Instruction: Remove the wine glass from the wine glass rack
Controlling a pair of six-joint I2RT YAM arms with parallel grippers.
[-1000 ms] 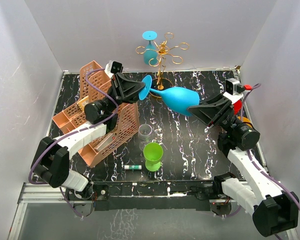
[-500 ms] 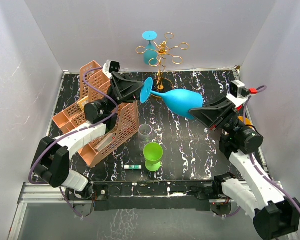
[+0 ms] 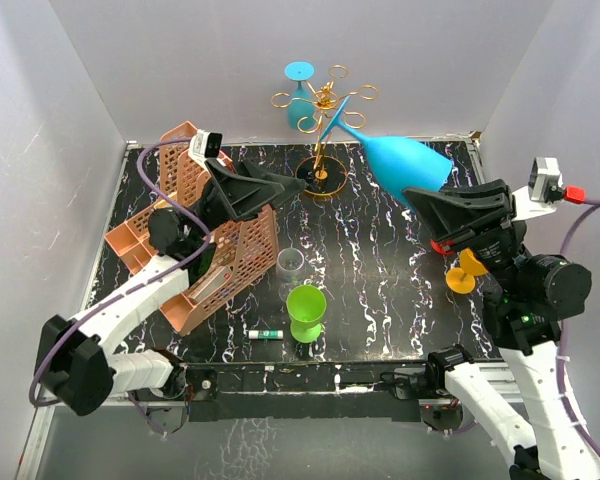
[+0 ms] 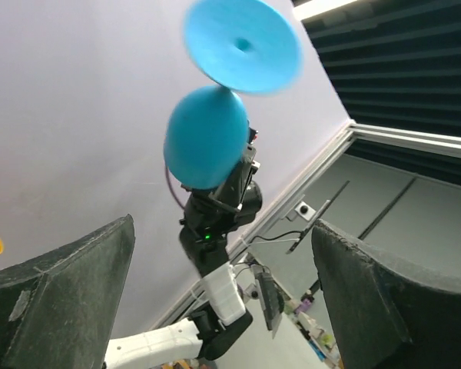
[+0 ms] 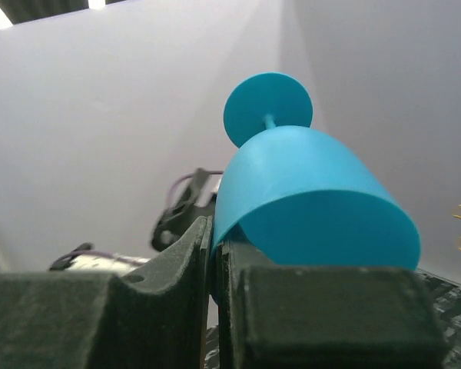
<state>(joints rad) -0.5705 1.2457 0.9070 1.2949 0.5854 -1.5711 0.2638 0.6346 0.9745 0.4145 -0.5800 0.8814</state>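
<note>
Pinching wine glass at bowl rim with right gripper, foot out ahead of jaws; nothing in spread left gripper. Likely light, rigid, slick: prone to pivoting.

No legible txt, nos. or logos anywhere; label on small tube too tiny to read.

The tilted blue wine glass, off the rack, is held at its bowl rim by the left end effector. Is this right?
Not quite: the right end effector holds the tilted blue wine glass at its bowl rim, off the rack. The right wrist view shows it; the left end effector stands open and empty.
</note>
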